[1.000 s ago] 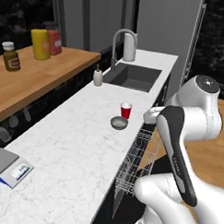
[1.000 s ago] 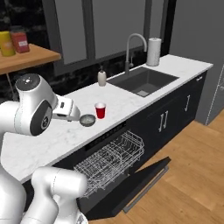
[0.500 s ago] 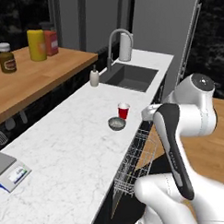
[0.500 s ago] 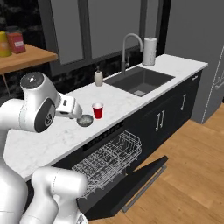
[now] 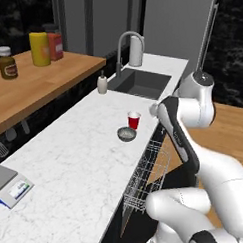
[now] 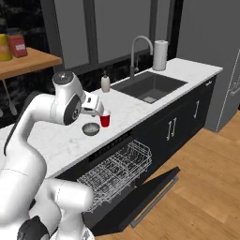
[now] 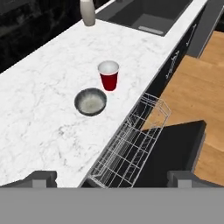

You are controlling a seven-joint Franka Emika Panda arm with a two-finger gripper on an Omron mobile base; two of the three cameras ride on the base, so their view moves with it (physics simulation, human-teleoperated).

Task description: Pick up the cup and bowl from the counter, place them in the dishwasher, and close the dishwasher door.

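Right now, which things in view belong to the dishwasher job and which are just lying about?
Job: cup, bowl, counter, dishwasher, dishwasher door.
Lying about: soap bottle, paper towel roll, jars, sink.

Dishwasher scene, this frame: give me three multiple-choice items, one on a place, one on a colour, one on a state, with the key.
1. Where does the bowl sit?
A. in the sink
B. on the counter beside the cup
C. on the wire rack

2. What colour is the cup's outside?
A. red
B. blue
C. green

3. How does the dishwasher door stand?
A. shut
B. folded down open, with the rack pulled out
C. removed

Key: 1 B, the hand view shows bowl and cup close together on the marble. 2 A, red wall with a white rim. 3 B, the right base view shows the door lying low, with the rack out over it.
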